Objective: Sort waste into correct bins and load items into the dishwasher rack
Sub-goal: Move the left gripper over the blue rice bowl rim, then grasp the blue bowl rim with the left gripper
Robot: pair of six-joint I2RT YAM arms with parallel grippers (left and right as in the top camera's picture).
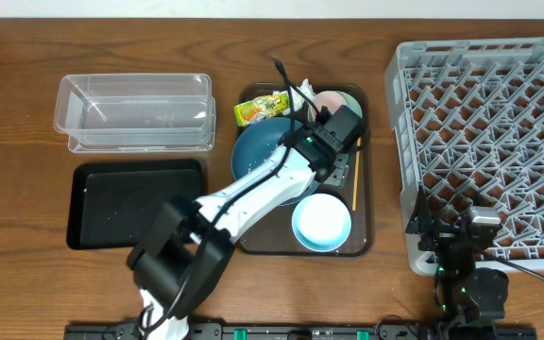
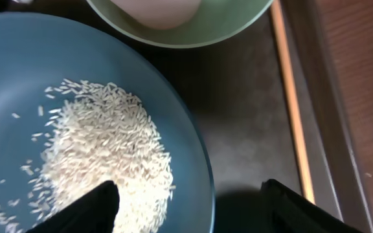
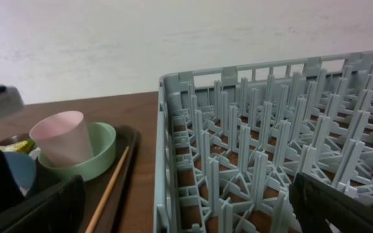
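Left end effector (image 2: 193, 213): open, gripping nothing. We see one finger (image 2: 83, 210) over the near edge of the rice (image 2: 102, 155) and the other over the brown tray (image 2: 238, 116), with the plate's rim between them. We cannot tell whether either finger touches anything.

Plate (image 2: 18, 77): dark blue, lying in the brown tray, with the rice in a loose white heap on it and stray grains around the heap.

Green bowl (image 2: 232, 19): just beyond the plate, at the far end of the same tray. A pink cup (image 3: 60, 139) leans tilted inside it.

Chopstick (image 2: 290, 97): lying lengthwise along the tray's right edge.

Wrapper (image 1: 261, 109): yellow-green, at the tray's far left corner, beside the plate.

Blue bowl (image 1: 321, 222): light blue, upright, at the near end of the tray.

Right end effector (image 3: 193, 217): open wide and holding nothing, we note, hanging over the near left corner of the rack (image 1: 499, 123).

Rack: grey, pegged, on the tabletop (image 1: 17, 142) to the right of the brown tray.

Clear tub (image 1: 135, 113) and black tray (image 1: 130, 203): left of the brown tray, the tub farther back and the black tray nearer.
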